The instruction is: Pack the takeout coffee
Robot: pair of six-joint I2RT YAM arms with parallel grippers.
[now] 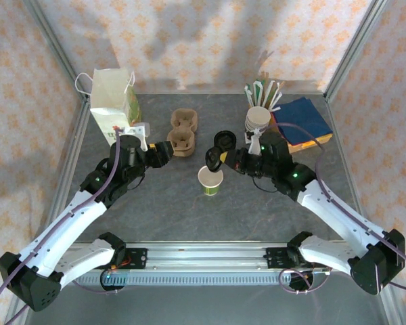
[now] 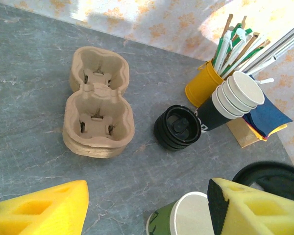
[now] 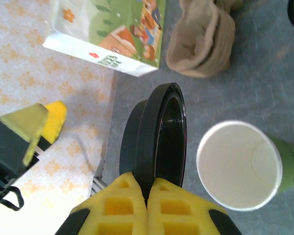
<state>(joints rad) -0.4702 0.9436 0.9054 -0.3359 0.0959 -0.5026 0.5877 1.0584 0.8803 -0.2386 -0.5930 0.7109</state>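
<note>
The takeout coffee cup [image 1: 210,179] stands upright and uncovered on the table centre, with a dark green wall and a cream rim. In the right wrist view the cup [image 3: 240,164] sits just right of a black lid [image 3: 161,132]. My right gripper [image 3: 148,183] is shut on that lid's edge, which stands on edge above and beside the cup. From above, the right gripper [image 1: 220,161] hovers just behind the cup. My left gripper [image 1: 168,152] is open and holds nothing. In its wrist view the cup appears beside the left gripper's right finger.
A printed paper bag [image 1: 111,101] stands at the back left. A brown pulp cup carrier [image 1: 183,132] and a stack of black lids [image 2: 179,127] lie behind the cup. A nested cup stack [image 1: 257,118], a yellow holder of straws [image 2: 203,83] and blue napkins [image 1: 301,122] sit at the back right.
</note>
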